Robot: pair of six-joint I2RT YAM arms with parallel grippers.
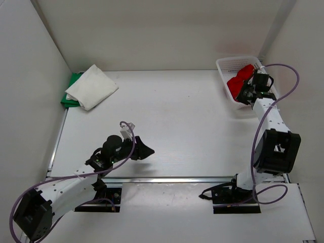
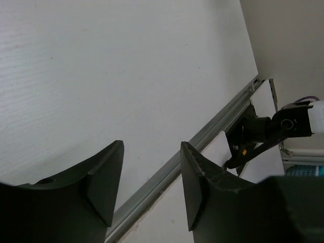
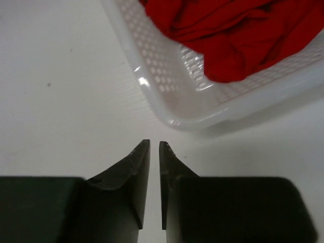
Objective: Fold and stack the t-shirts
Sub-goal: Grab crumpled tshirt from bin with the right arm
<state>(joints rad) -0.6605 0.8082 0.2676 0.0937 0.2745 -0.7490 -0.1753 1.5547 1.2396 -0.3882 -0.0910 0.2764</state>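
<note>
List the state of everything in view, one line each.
white t-shirt: folded, lying on top of the green one
green t-shirt: mostly covered, only an edge showing
red t-shirt: crumpled, unfolded, in the basket
basket: upright, holding the red t-shirt
left end effector: open, empty
right end effector: shut, empty, just outside the basket wall

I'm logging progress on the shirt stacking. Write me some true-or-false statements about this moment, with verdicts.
1. The red t-shirt lies in the basket. True.
2. The white t-shirt lies on the green t-shirt. True.
3. The left gripper holds the white t-shirt. False: it is open above the table, holding nothing.
4. The right gripper grips the red t-shirt. False: it is shut on nothing, beside the basket.
</note>
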